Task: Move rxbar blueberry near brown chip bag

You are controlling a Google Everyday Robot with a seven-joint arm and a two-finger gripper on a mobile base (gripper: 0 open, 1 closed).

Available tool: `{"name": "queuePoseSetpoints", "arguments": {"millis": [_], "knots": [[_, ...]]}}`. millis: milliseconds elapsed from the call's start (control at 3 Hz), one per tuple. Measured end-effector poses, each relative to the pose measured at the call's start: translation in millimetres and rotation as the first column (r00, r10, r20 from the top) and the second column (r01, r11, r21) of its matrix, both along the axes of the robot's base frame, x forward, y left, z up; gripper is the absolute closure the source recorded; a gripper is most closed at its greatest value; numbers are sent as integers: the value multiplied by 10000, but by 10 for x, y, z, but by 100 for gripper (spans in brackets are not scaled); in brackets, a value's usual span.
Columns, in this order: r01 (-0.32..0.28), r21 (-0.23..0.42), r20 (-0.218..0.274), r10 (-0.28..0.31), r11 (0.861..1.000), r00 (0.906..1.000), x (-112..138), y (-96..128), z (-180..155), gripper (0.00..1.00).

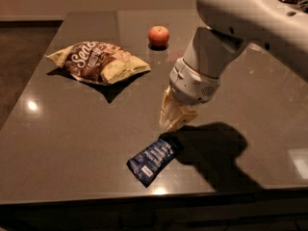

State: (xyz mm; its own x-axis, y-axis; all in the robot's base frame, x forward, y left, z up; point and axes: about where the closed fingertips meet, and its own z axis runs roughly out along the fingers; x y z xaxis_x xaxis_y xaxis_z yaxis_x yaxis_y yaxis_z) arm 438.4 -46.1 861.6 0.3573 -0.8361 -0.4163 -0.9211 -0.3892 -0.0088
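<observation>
The rxbar blueberry (154, 160), a small dark blue bar with white lettering, sits slanted near the table's front edge. Its upper right end reaches up to my gripper's tips. My gripper (173, 125) points down from the white arm, its pale fingers (168, 110) closed together just above that end of the bar. The brown chip bag (98, 62), crinkled brown and tan with white script, lies at the table's back left, well apart from the bar and the gripper.
A small round orange-red fruit (159, 35) sits at the back of the dark glossy table (72, 138), right of the bag. The table's front edge runs just below the bar. My arm casts a dark shadow (216, 148) to the gripper's right.
</observation>
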Motion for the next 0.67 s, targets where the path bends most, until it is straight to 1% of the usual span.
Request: {"name": "queuePoseSetpoints", "arguments": {"millis": [333, 667], "knots": [[537, -122, 188, -535, 9985, 9984, 140, 11, 55, 100], [1115, -338, 582, -1094, 9932, 9923, 406, 95, 164, 100]]}}
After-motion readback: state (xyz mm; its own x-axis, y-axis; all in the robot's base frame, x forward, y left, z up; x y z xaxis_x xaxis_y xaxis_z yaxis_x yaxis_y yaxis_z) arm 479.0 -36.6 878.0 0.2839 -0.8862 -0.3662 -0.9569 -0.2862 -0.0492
